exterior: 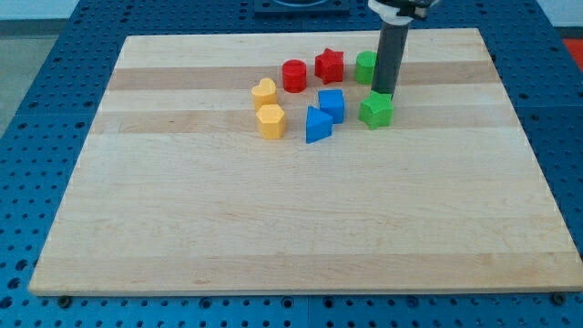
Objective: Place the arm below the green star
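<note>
The green star [375, 109] lies on the wooden board [301, 210] right of centre near the view's top. My tip [383, 93] stands just above the star at its upper edge, touching or nearly touching it. A second green block [365, 66] sits higher up, partly hidden behind the rod.
A red star [329, 66] and a red cylinder [293, 76] lie left of the rod. A blue cube [332, 105] and a blue triangular block [317, 125] lie left of the green star. A yellow heart [264, 91] and a yellow hexagon [271, 120] lie further left.
</note>
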`<state>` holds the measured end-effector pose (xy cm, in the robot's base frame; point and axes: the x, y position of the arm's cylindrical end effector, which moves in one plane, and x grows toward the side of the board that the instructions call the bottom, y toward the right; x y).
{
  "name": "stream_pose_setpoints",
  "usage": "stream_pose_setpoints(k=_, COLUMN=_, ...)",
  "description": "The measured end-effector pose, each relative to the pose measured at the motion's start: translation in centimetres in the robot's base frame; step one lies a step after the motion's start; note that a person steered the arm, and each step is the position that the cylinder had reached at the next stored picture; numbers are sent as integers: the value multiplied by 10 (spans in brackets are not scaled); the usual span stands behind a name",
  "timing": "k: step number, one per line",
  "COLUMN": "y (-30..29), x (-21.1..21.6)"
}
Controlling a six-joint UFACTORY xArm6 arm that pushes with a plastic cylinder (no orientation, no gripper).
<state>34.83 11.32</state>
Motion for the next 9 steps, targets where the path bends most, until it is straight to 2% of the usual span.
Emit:
stream_pose_setpoints(k=2, y=0, x=1)
stream_pose_setpoints(k=4, y=79, x=8)
stream_pose_setpoints(k=6, y=50, x=81)
stream_pose_setpoints(k=7, y=47, x=100)
stream_pose_setpoints(k=9, y=47, x=95)
